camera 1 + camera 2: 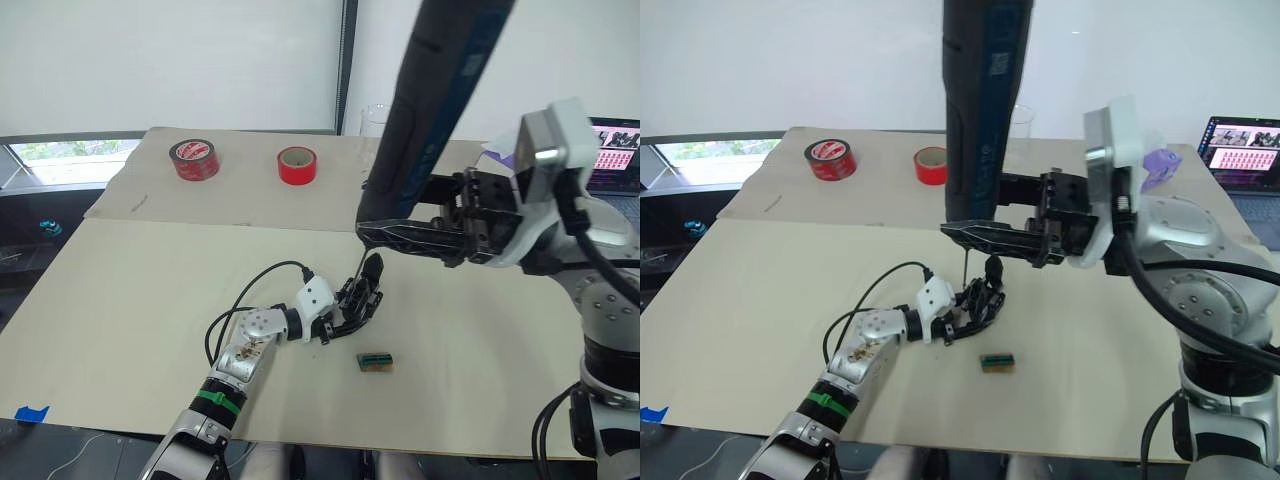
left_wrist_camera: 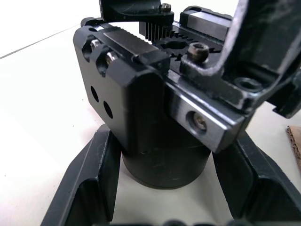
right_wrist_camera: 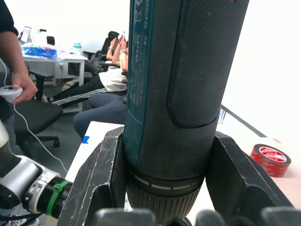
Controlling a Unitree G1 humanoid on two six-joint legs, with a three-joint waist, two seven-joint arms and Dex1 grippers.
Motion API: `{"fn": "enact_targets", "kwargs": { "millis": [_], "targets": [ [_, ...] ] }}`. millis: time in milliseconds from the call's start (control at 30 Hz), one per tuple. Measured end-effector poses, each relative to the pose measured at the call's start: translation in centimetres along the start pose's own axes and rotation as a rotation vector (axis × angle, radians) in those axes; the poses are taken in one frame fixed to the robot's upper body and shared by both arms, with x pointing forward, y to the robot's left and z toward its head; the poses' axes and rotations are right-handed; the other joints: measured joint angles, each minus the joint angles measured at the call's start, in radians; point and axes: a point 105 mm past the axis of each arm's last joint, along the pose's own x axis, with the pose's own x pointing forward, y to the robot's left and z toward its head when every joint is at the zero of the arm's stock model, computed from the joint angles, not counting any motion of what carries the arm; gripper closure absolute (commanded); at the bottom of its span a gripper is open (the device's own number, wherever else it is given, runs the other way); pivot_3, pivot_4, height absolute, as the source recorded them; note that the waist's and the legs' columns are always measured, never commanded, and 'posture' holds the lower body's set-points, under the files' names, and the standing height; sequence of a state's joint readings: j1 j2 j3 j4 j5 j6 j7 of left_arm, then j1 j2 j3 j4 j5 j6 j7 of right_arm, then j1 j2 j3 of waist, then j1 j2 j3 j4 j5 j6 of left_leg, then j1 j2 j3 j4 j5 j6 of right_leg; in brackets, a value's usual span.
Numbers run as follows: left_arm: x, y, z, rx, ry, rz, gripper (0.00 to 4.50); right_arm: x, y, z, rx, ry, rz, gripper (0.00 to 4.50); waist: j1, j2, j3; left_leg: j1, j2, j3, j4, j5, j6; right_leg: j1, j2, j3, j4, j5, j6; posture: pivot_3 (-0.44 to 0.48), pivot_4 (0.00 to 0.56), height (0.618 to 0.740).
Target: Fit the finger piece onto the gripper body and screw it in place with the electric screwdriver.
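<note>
The gripper body [image 1: 362, 297] is held on the tabletop [image 1: 120, 290] by the left hand [image 1: 345, 318], whose two fingers [image 2: 89, 179] are closed on its round base. The finger piece [image 1: 372, 268] is seen standing up on top of it. The electric screwdriver [image 1: 980, 110] is gripped tight by the right hand [image 1: 985, 240] and kept upright, with its thin bit pointed down at the gripper body. A small green-brown block [image 1: 375, 362] is laid near by. Two red tape rolls [image 1: 195, 160] are set far back.

A pale beige surface [image 1: 120, 300] stands before a white wall [image 1: 200, 60] with a dark vertical strip [image 1: 347, 60]. A window [image 1: 60, 152] shows at left; a laptop [image 1: 615, 150] glows at right.
</note>
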State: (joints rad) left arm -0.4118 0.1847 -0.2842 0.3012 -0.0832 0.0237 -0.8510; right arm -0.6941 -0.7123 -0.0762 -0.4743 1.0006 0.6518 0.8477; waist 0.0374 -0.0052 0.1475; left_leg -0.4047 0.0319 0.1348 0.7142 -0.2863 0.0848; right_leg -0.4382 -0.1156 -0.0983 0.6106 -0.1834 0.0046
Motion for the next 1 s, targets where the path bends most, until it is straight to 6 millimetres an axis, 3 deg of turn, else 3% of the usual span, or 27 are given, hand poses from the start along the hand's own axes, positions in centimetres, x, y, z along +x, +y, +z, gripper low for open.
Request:
{"fn": "enact_targets", "kwargs": {
  "millis": [367, 1000],
  "targets": [
    [-0.1, 0.0, 0.1, -0.003, 0.003, -0.004, 2.15, 0.8, -0.7, -2.4, 0.005, 0.058, -0.022, 2.57, -0.002, 0.0, 0.0, 0.0, 0.0, 0.0, 0.0, 0.0, 0.0, 0.0, 0.0, 0.0, 0.0, 0.0, 0.0, 0.0, 0.15, 0.74],
    [-0.3, -0.1, 0.0, -0.016, 0.017, -0.012, 2.15, 1.0, -0.7, -4.4, 0.018, 0.08, -0.032, 2.57, -0.016, 0.0, 0.0, 0.0, 0.0, 0.0, -0.001, 0.0, 0.0, -0.001, 0.001, 0.0, 0.0, 0.0, 0.0, 0.0, 0.15, 0.74]
  ]
}}
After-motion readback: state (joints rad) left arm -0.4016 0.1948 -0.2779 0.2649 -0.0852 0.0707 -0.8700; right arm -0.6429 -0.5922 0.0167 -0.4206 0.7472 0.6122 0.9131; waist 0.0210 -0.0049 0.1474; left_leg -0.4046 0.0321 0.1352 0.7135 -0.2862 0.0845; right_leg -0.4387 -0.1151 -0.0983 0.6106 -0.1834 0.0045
